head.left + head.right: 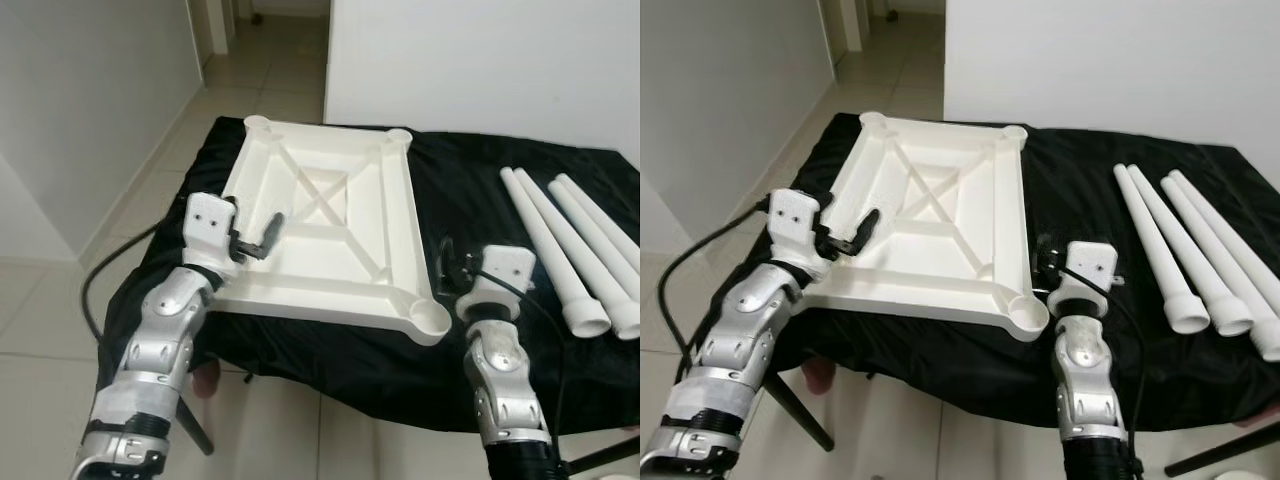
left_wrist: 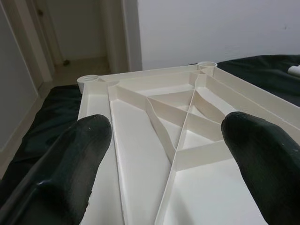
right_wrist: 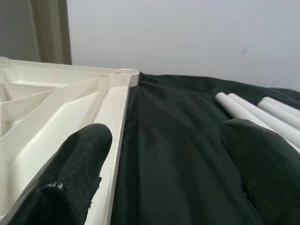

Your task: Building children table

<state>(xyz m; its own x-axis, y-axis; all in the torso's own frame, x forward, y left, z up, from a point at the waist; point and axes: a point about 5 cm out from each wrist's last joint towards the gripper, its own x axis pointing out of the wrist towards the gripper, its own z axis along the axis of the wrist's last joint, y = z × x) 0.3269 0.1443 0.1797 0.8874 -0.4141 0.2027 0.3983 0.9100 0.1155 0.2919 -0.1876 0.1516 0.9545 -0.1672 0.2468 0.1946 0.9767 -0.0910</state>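
Tabletop (image 1: 320,215) probably under left end effector (image 1: 262,238).

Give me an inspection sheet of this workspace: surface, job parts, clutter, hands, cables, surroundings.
Surface: black cloth-covered table, cloth draping over the front edge.
Job's things: white plastic tabletop panel lying underside up, ribs and corner sockets showing; white tapered plastic legs lying side by side to its right, apart from it.
Clutter: nothing seen.
Hands: left hand open over the panel's left edge; right hand open above the cloth beside the panel's near right corner.
Cables: black cable looping over the floor on the left.
Surroundings: white wall, tiled floor, hallway beyond.
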